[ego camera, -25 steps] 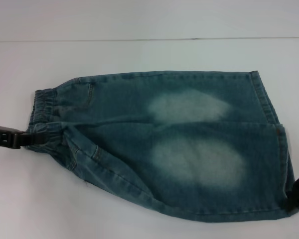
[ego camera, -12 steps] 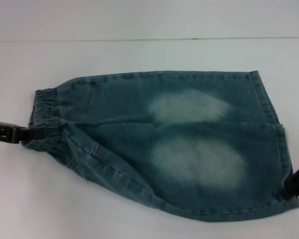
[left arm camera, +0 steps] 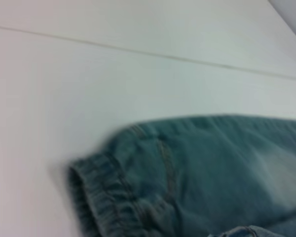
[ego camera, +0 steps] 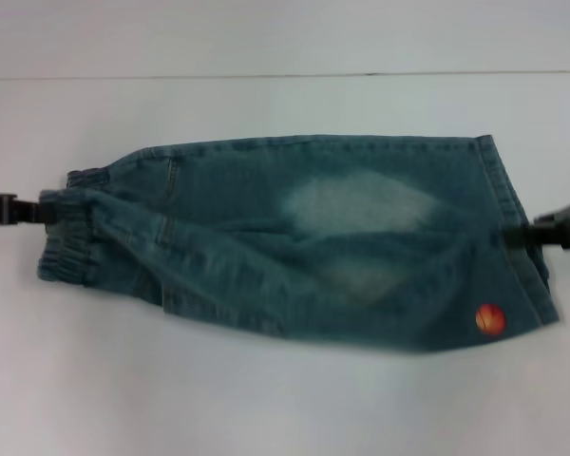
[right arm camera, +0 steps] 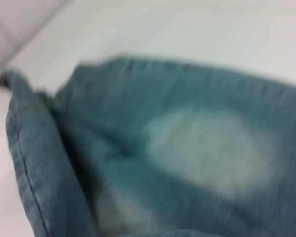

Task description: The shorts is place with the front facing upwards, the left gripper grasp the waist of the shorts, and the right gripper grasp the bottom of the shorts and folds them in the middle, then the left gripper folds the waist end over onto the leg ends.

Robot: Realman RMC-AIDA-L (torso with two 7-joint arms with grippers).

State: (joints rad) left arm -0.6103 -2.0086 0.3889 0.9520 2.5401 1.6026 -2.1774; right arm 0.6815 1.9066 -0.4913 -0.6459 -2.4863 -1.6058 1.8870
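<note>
The blue denim shorts lie across the white table, waist to the left and leg ends to the right. Their near half is lifted and drawn over the far half, showing a round orange patch near the hem. My left gripper is shut on the elastic waist. My right gripper is shut on the leg hem at the right end. The left wrist view shows the gathered waistband; the right wrist view shows the hem edge and a faded patch.
A thin seam line crosses the table behind the shorts. Bare white tabletop lies in front of the shorts and to both sides.
Both grippers have risen and moved away from me, carrying the near edge of the shorts over the far half. The lower faded patch is now mostly covered and the orange patch shows.
</note>
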